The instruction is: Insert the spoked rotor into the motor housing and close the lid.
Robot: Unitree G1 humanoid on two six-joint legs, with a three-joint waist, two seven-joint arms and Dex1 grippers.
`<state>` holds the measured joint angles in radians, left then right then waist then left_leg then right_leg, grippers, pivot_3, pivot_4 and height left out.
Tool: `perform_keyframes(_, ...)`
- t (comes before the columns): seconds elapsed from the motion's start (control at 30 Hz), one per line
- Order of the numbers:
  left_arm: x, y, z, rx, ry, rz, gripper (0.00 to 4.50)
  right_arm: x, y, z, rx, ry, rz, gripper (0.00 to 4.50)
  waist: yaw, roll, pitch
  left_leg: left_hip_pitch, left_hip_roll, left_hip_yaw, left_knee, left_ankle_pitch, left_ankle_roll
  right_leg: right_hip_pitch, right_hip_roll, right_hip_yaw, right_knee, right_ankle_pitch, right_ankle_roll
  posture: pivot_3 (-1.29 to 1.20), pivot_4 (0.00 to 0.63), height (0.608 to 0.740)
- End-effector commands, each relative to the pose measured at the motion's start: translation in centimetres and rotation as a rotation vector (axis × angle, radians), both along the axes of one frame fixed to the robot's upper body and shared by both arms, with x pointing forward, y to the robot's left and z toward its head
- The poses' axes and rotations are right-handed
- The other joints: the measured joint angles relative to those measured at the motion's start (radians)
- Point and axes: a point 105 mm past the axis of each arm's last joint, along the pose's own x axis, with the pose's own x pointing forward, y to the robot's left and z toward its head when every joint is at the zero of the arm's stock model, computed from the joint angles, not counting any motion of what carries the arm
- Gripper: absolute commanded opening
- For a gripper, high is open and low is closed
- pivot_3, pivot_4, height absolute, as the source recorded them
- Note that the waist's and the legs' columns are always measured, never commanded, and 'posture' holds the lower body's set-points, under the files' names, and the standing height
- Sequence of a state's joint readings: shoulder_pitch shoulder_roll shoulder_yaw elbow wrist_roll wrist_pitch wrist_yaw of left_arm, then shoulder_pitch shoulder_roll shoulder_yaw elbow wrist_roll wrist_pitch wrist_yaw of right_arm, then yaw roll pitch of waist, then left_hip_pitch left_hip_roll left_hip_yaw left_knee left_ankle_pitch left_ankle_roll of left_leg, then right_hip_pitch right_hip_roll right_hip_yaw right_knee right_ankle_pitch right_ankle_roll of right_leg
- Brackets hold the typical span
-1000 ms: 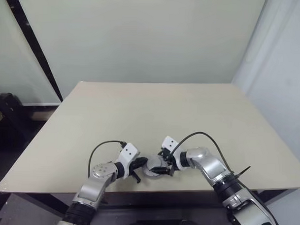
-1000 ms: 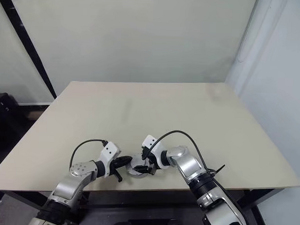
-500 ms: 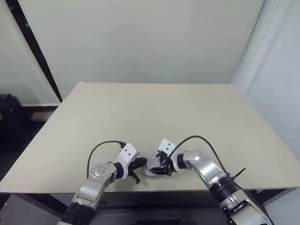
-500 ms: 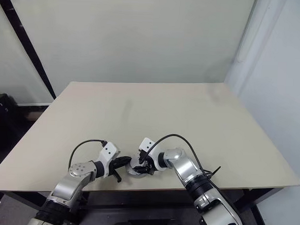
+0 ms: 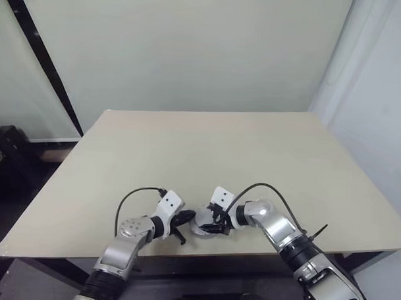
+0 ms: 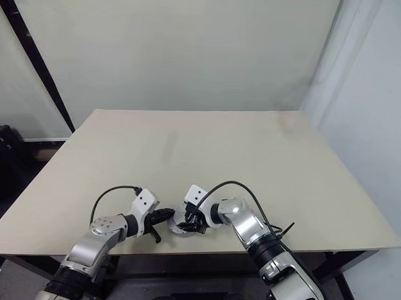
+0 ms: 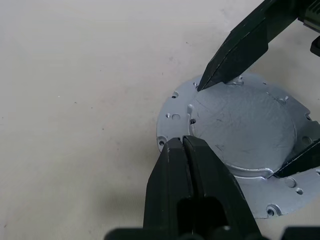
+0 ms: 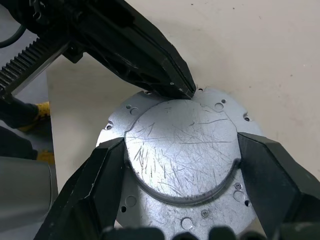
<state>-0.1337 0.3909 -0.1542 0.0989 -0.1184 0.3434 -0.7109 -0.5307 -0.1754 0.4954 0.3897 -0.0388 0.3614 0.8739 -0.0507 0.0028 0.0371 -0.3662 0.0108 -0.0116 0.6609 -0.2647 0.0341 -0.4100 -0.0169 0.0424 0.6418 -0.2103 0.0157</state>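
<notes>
Sitting close to the near edge of the table (image 5: pixel 253 152) is the motor housing (image 8: pixel 150 197), a round silver piece with small holes around its flat rim. On top of it rests the lid (image 8: pixel 182 150), with its smooth, scratched grey face up. The lid covers the middle of the housing, so what is inside cannot be seen.

Both grippers crowd around the housing. The left gripper (image 7: pixel 182 142) has its two black fingers pressed tight together with nothing between them. Their shared tip rests at the rim of the housing, just beside the lid's edge. The right gripper (image 8: pixel 181 150) comes at the housing from the other side. Its fingers (image 8: pixel 107 170) are spread wide, one on each side of the lid. The fingertips sit right at the lid's edge, on the housing's flat rim. Whether they press on the lid or just stand beside it is hard to tell.

A thin black cable loops over each arm beside the housing. Past the housing, the table is bare and tan, all the way to the pale wall (image 5: pixel 191 51) behind it.
</notes>
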Motion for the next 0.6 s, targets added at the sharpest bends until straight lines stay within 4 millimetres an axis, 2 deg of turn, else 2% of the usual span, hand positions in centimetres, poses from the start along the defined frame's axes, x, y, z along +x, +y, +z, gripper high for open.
perform_keyframes(0.03, 0.1, -0.1, 0.8, 0.001, -0.018, -0.019, 0.0, 0.4, -0.7, -0.4, -0.049, -0.024, -0.007, 3.23, 0.0, 0.0, 0.0, 0.0, 0.0, 0.0, 0.0, 0.0, 0.0, 0.0, 0.0, 0.0, 0.0, 0.0, 0.0, 0.0, 0.0, 0.74)
perform_keyframes(0.37, -0.9, -0.7, -0.4, 0.009, 0.025, -0.042, 0.0, 0.5, -0.6, 0.1, -0.009, 0.029, -0.046, 3.23, 0.0, 0.0, 0.0, 0.002, 0.0, 0.0, 0.0, 0.0, 0.0, 0.001, 0.0, 0.0, 0.0, 0.0, 0.0, 0.0, 0.0, 0.74)
perform_keyframes(0.4, -0.9, -0.7, -0.4, 0.008, 0.026, -0.041, 0.0, 0.5, -0.6, 0.3, -0.005, 0.039, -0.046, 3.96, 0.0, 0.0, 0.0, 0.002, 0.0, 0.0, 0.0, 0.0, 0.0, 0.001, 0.0, 0.0, 0.0, 0.0, 0.0, 0.0, 0.0, 0.74)
perform_keyframes(0.47, -0.9, -0.8, -0.5, 0.007, 0.028, -0.041, 0.0, 0.5, -0.6, 0.7, 0.009, 0.052, -0.047, 4.47, 0.001, 0.0, 0.0, 0.002, 0.0, 0.0, 0.0, 0.0, 0.0, 0.001, 0.0, 0.0, 0.0, 0.0, 0.0, 0.0, 0.0, 0.74)
perform_keyframes(0.6, -0.8, -0.8, -0.5, 0.008, 0.027, -0.041, 0.0, 0.7, -0.4, 1.6, 0.046, 0.056, -0.056, 4.47, 0.001, 0.0, 0.0, 0.002, 0.0, 0.0, 0.0, 0.0, 0.0, 0.001, 0.0, 0.0, 0.0, 0.0, 0.0, 0.0, 0.0, 0.74)
